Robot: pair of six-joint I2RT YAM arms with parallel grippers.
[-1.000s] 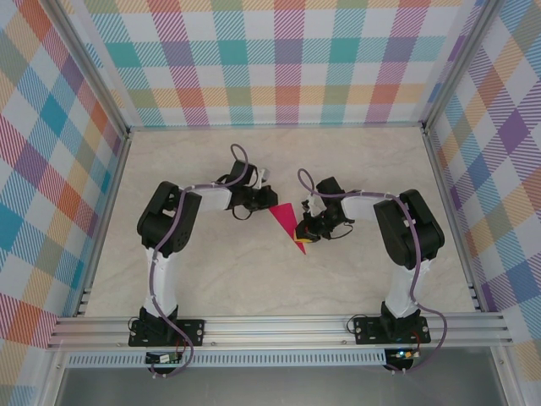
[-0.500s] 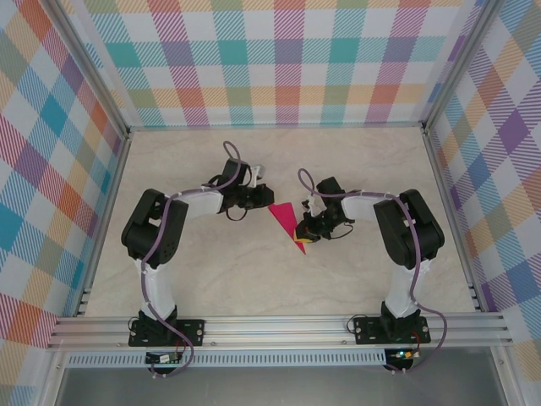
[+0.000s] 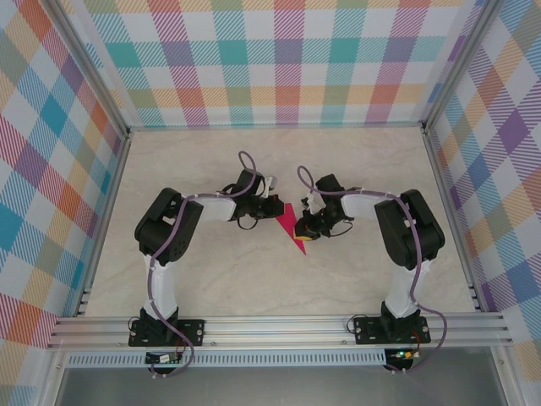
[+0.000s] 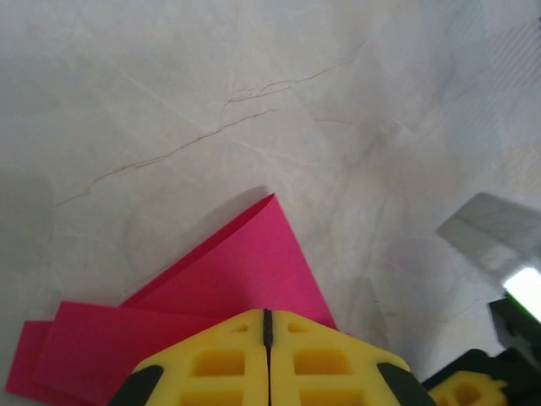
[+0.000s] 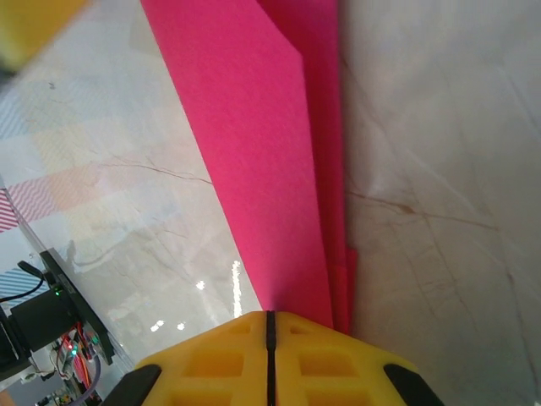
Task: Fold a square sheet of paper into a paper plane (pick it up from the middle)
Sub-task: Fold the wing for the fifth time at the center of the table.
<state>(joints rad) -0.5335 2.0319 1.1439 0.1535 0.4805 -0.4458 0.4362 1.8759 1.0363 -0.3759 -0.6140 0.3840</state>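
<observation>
The folded magenta paper plane (image 3: 292,228) is laid flat near the middle of the marbled desk (image 3: 211,271), its pointed end turned to the near side. The left fingers (image 4: 220,359) are clenched together over its left edge, the right fingers (image 5: 211,364) at its right edge. Whether paper is pinched cannot be told.

The left claw (image 4: 267,328), fingers pressed together, touches the folded paper plane (image 4: 232,279).
</observation>
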